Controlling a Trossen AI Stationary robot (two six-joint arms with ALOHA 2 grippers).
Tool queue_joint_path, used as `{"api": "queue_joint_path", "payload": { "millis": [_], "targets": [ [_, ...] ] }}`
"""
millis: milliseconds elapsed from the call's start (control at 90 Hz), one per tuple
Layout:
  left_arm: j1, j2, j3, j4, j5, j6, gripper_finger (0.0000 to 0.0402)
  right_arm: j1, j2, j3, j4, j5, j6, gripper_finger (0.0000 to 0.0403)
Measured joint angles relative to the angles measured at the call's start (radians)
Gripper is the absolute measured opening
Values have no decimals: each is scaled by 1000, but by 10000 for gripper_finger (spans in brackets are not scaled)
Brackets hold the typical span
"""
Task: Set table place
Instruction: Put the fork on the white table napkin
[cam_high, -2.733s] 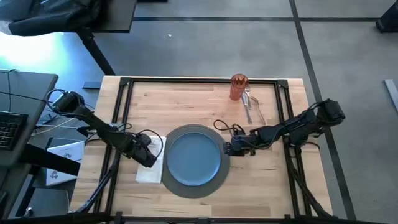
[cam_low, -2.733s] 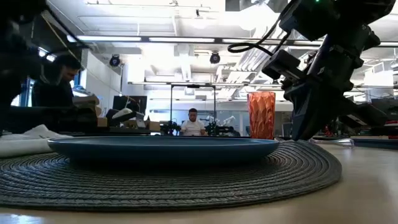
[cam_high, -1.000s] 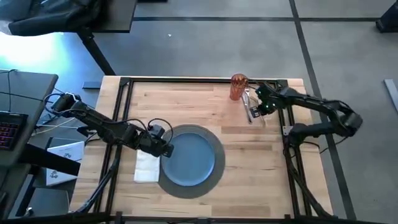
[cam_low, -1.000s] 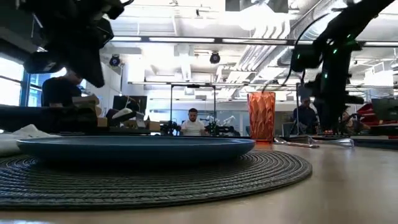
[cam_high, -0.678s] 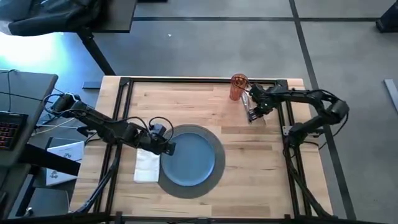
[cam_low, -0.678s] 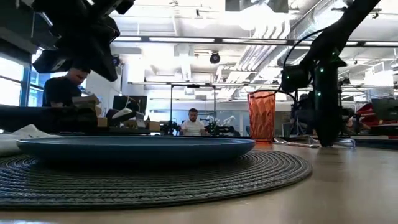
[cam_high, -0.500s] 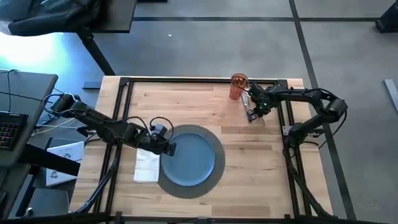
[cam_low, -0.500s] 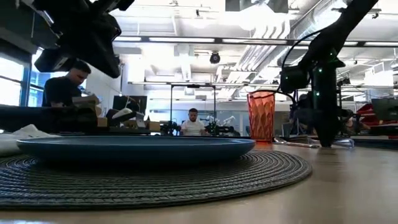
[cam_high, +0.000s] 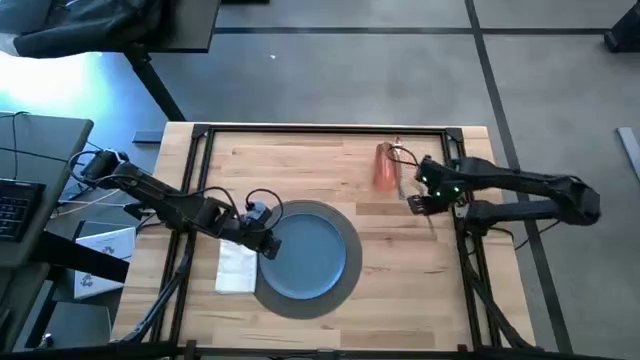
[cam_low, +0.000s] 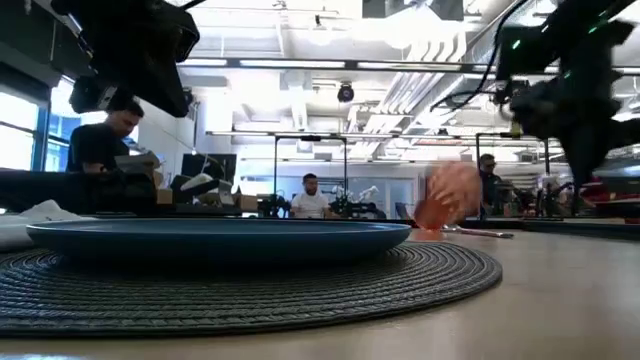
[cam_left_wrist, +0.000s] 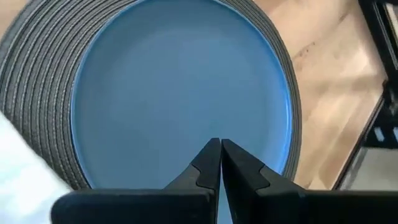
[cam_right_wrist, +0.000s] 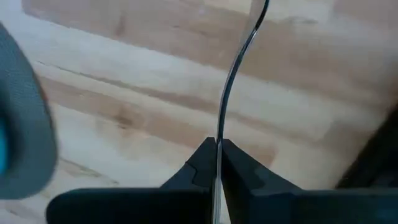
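Both pincers closed: right pincer (cam_right_wrist: 217, 149) grips a utensil (cam_right_wrist: 239, 68), left pincer (cam_left_wrist: 220, 149) empty.

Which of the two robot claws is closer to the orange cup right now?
The right gripper, shut on a silver utensil, is just beside the orange tumbler. The left gripper is far off, over the blue plate's edge.

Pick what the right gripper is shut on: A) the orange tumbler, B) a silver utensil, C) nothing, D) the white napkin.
B: in the right wrist view the right gripper pinches a thin silver utensil whose handle runs out over the table.
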Motion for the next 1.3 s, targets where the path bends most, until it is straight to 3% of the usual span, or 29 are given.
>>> {"api": "queue_joint_path", "payload": {
  "millis": [122, 233, 478, 700, 867, 1033, 1300],
  "targets": [
    [7, 0, 0, 0, 61, 95, 0, 72, -52, 60, 59, 21, 122, 0],
    [8, 0, 0, 1, 83, 152, 0, 156, -51, 153, 172, 113, 165, 0],
    [7, -49, 0, 50, 71, 259, 0, 348, 105, 330, 559, 390, 177, 0],
    [8, -215, 0, 65, 2, 323, 26, 465, 423, 438, 846, 424, 158, 0],
    [8, -379, 0, 36, 55, 376, 47, 496, 707, 565, 1040, 367, 165, 0],
    [7, -500, 0, -14, 109, 386, 50, 496, 979, 785, 1154, 293, 161, 0],
    [7, -581, 0, -115, 117, 370, 51, 496, 1382, 1212, 1162, 214, 155, 0]
  ]
}}
